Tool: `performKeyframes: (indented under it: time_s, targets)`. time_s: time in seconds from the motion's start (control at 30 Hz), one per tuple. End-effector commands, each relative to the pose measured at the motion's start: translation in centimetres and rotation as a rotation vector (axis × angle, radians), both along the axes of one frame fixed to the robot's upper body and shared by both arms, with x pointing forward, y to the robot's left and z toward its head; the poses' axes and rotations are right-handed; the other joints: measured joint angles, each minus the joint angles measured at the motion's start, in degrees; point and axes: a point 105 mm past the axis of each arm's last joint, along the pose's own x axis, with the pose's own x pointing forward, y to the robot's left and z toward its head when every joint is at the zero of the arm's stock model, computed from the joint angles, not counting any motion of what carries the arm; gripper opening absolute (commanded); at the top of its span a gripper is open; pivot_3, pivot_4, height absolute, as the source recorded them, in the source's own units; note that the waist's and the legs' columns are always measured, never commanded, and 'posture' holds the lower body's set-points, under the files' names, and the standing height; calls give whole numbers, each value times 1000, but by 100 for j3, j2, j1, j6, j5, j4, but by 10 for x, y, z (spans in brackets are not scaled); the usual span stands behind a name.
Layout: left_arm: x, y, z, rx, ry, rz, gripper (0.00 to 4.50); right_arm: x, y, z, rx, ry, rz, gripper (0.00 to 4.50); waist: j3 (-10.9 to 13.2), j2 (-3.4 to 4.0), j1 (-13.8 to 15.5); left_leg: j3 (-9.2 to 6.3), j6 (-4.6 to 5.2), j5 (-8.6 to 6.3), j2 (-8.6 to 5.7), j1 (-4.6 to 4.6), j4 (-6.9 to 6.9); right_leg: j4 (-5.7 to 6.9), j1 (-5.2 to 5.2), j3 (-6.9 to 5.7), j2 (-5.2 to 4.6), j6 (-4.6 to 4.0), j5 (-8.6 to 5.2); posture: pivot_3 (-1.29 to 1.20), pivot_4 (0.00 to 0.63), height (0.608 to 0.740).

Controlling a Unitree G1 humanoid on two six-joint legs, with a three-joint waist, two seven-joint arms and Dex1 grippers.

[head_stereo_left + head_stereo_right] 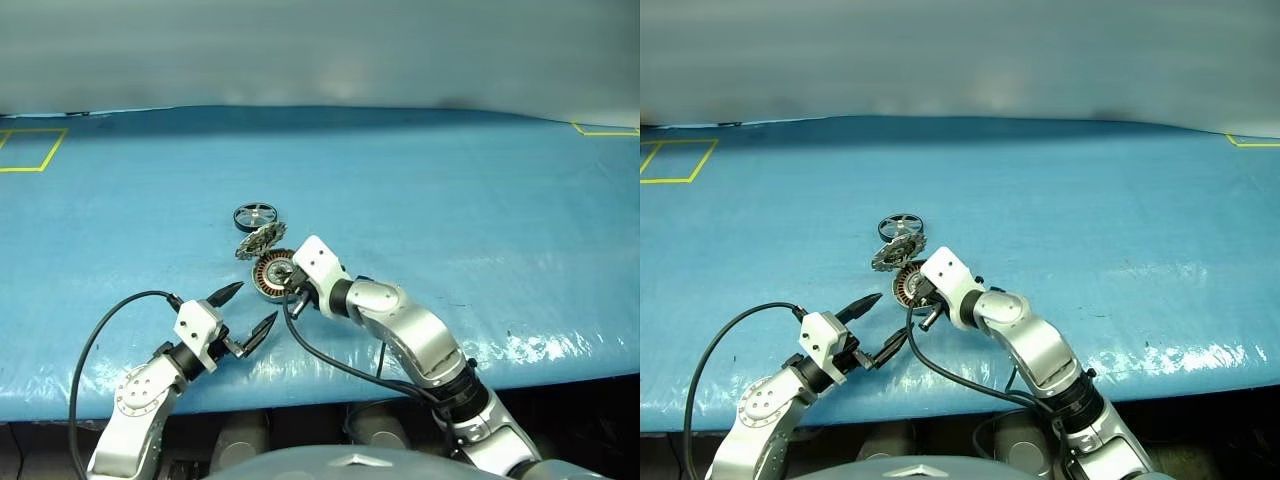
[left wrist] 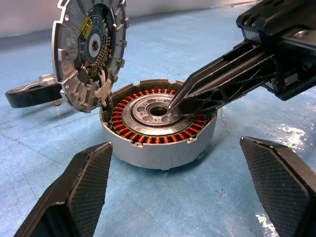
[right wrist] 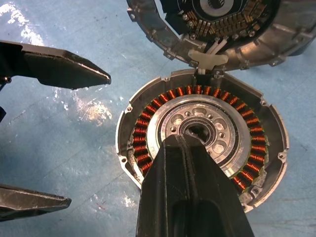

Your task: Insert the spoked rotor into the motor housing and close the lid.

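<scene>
The motor housing [image 2: 163, 154] stands on the blue table with its copper windings and hub bared. Its lid [image 2: 89, 49] is tilted up open on the hinge at the far rim. The spoked rotor [image 1: 256, 214] lies flat on the table just beyond the lid. My right gripper [image 2: 174, 104] is shut and holds nothing, and its tip hovers over the housing's central hub [image 3: 197, 129]. My left gripper [image 1: 256, 303] is open and level, just short of the housing on the near left side, one finger [image 2: 84, 182] to each side of it, not touching.
Blue sheeting [image 1: 450, 200] covers the table, whose front edge [image 1: 330, 395] runs close under both arms. Yellow tape corners [image 1: 30, 150] mark the far left and the far right [image 1: 605, 128]. A black cable [image 1: 100, 330] loops off my left wrist.
</scene>
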Motion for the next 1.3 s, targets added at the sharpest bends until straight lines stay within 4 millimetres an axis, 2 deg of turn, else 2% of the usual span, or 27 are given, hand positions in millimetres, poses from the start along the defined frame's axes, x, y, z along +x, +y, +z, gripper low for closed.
performKeyframes:
  time_s: [0.03,0.23,0.4,0.5,0.53,0.6,0.73,0.9,1.13,1.3]
  targets:
    - [0,1,3,-1,-13,-1,4500,-3,5,28,99,-63,28,16,0,0,0,0,0,0,0,0,0,0,0,0,0,0,0,0,150,740]
    - [-2,19,10,15,-7,54,4500,-7,-5,40,127,-91,39,16,0,0,-3,-1,0,0,1,-1,-2,0,-1,-1,0,1,1,0,150,740]
    - [-7,48,12,96,54,134,4500,-5,-18,39,115,-96,7,16,1,1,-1,-2,0,0,1,-1,-2,0,-2,-3,0,-3,-2,0,150,740]
    - [0,72,15,147,96,263,4500,-8,-22,39,114,-109,18,16,2,0,-1,-2,0,0,1,-1,-1,0,-2,-3,0,-6,-4,0,150,740]
    - [4,77,22,136,78,291,4500,-11,-23,39,115,-123,39,16,1,-1,3,-2,0,0,1,-1,-1,1,-2,-3,0,-4,-3,0,150,740]
    - [11,83,34,127,46,319,4500,-16,-25,39,117,-134,64,16,1,-3,19,-3,0,0,1,-1,0,0,-1,-5,0,-3,-3,0,150,740]
    - [20,88,41,127,88,279,4500,-24,-32,35,137,-149,84,16,0,-5,24,-3,0,0,0,-2,0,-3,0,-5,-1,1,0,0,150,740]
    - [44,96,53,154,89,227,4500,-32,-41,28,197,-212,42,16,1,-6,27,-4,0,0,1,-2,-2,-2,0,-8,0,1,0,0,150,740]
    - [83,104,67,199,115,165,4500,-35,-57,10,217,-161,-76,16,3,-11,28,-2,-1,1,0,-1,4,0,1,-5,1,0,-1,0,150,740]
    - [114,96,73,200,116,75,4500,-32,-62,13,264,-200,-142,16,2,-13,42,-5,-1,1,-2,-2,3,1,1,-6,2,5,3,0,150,740]
